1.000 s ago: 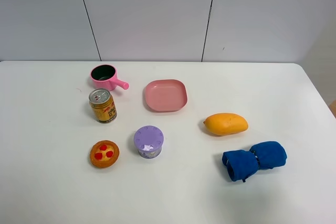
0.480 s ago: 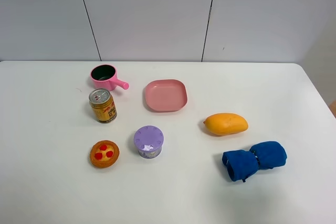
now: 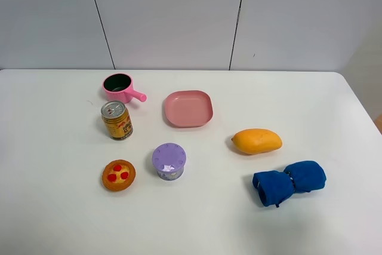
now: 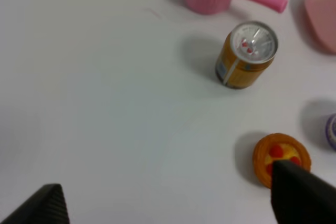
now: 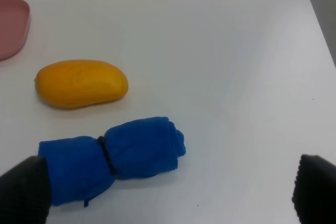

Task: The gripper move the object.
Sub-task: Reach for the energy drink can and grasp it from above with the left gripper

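The gold-yellow drink can [image 3: 117, 120] with a silver pull-tab top stands upright on the white table, just in front of the pink pot. It also shows in the left wrist view [image 4: 246, 54]. Neither arm shows in the exterior high view. My left gripper [image 4: 173, 203] is open and empty, its two black fingertips wide apart, well short of the can. My right gripper [image 5: 168, 195] is open and empty, its fingertips at the two lower corners of its view, near the blue cloth.
A pink pot [image 3: 121, 87], a pink plate [image 3: 188, 108], a purple lidded cup [image 3: 169, 160], a small fruit tart [image 3: 119, 175], a mango [image 3: 256, 141] and a rolled blue cloth [image 3: 289, 182] lie on the table [image 3: 48, 147].
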Controlling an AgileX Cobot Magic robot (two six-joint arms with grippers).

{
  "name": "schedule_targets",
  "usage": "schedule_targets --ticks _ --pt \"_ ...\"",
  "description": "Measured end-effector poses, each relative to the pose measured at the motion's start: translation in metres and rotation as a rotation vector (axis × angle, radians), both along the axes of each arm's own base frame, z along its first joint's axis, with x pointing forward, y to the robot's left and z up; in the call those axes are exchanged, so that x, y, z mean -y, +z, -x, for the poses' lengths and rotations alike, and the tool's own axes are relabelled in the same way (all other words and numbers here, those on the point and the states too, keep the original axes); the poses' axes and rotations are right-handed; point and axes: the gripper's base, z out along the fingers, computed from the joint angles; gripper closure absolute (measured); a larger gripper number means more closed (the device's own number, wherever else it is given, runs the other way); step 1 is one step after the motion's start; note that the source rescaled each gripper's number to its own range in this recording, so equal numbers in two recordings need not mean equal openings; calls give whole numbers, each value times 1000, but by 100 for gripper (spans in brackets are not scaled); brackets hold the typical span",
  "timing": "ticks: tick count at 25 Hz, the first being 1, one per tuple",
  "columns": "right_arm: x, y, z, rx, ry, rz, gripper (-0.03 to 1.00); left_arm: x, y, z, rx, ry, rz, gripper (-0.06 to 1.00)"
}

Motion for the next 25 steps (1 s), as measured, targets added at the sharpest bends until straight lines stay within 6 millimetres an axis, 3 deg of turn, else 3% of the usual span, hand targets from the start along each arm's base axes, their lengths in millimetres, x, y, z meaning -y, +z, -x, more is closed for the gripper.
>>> schedule_targets --ticks 2,5,8,12,16,25 --pt "0 0 0 0 0 0 -3 0 -9 -37 -94 -36 -21 37" --pt "0 0 0 0 0 0 -3 3 -26 -82 -200 -102 -9 9" --pt "0 0 0 0 0 0 -3 9 -41 -117 -256 -183 26 -4" --pt "0 0 0 0 0 0 -3 14 -62 -150 -289 -240 49 -6" --pt "0 0 0 0 0 0 -3 28 -86 -170 -321 -284 28 -6" --pt "0 0 0 0 0 0 -3 99 -130 -185 -356 -468 -106 -6"
